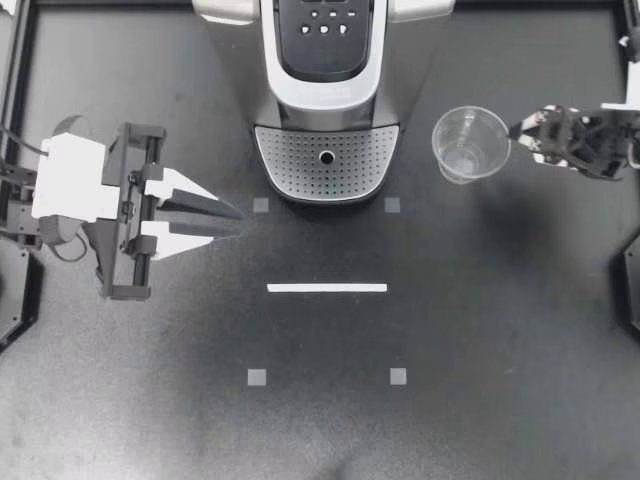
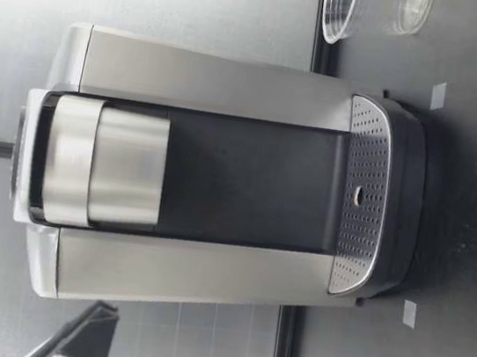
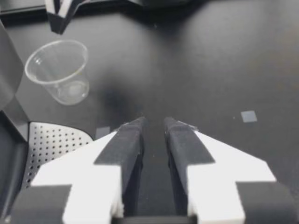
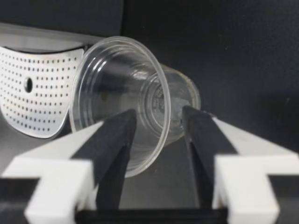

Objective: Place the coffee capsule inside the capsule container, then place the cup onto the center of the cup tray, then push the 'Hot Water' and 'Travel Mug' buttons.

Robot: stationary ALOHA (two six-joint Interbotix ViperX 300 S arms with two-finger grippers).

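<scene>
A clear plastic cup [image 1: 470,143] stands upright on the table, just right of the coffee machine's perforated cup tray [image 1: 326,160]. My right gripper [image 1: 516,130] is at the cup's right side. In the right wrist view it [image 4: 159,114] is open, with the cup [image 4: 135,93] between its fingertips and the tray [image 4: 32,93] beyond. My left gripper [image 1: 238,222] hovers left of the tray, its fingers almost together with nothing between them [image 3: 153,122]. The machine's buttons [image 1: 325,25] sit on top. No capsule shows in any view.
The coffee machine [image 2: 203,178] stands at the back centre with its lid down, and the cup [image 2: 369,6] is beside it. A white tape strip [image 1: 327,288] and small grey square markers [image 1: 257,377] lie on the dark table in front of the machine.
</scene>
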